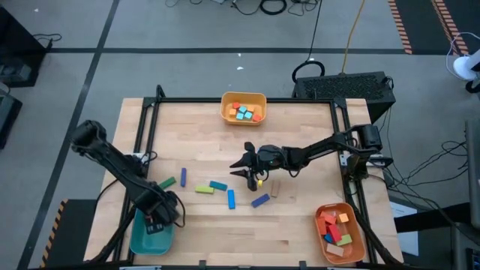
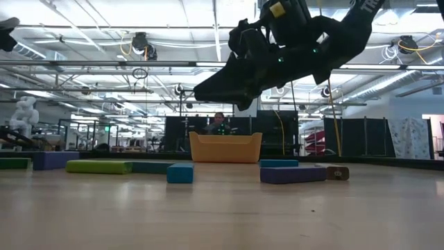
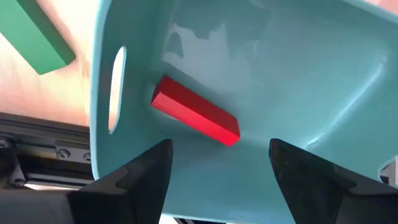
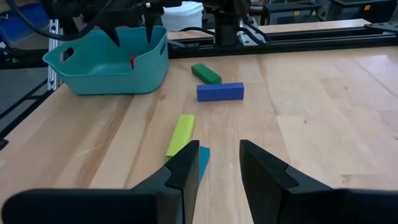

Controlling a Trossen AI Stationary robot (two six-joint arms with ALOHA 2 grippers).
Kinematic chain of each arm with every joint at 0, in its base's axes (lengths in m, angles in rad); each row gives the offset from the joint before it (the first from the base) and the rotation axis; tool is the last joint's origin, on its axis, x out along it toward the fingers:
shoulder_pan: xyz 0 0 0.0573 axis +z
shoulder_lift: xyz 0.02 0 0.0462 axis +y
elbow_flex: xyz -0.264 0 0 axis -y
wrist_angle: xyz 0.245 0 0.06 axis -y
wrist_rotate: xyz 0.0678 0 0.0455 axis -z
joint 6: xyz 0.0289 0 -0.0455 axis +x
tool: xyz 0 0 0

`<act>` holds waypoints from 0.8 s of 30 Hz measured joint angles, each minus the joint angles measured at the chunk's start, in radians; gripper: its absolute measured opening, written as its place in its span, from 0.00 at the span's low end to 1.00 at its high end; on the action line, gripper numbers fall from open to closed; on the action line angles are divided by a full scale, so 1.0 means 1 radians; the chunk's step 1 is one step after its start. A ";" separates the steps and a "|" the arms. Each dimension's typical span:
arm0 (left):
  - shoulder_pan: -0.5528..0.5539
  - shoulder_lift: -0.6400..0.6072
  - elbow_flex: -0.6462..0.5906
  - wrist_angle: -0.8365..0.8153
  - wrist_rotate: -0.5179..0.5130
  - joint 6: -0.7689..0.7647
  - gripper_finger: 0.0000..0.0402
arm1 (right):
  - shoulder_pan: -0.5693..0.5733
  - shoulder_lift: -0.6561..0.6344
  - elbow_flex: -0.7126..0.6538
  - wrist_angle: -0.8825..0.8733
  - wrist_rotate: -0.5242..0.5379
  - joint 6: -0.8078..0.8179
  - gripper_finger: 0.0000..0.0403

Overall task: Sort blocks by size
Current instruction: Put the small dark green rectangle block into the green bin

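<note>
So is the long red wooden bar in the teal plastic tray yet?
In. The long red wooden bar lies on the teal plastic tray floor, clear of the left gripper's open fingers.

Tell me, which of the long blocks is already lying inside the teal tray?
The red long block. It alone lies inside the teal tray, below the left arm's open fingers; the green, blue and yellow-green ones lie out on the table.

Wooden table (image 1: 300, 225) with blocks (image 1: 212, 187), trays (image 1: 244, 107)
</note>
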 joint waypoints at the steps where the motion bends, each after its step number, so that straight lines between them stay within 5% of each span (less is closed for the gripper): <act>1: 0.000 -0.006 0.000 0.000 0.000 0.000 0.67 | 0.000 0.000 0.000 0.000 0.000 0.000 0.24; 12: 0.039 -0.098 0.001 0.000 -0.099 0.002 0.67 | 0.000 -0.001 0.000 -0.016 0.000 -0.001 0.24; 24: 0.221 -0.184 0.001 0.000 -0.300 0.115 0.67 | 0.001 -0.002 0.000 -0.079 0.006 -0.001 0.24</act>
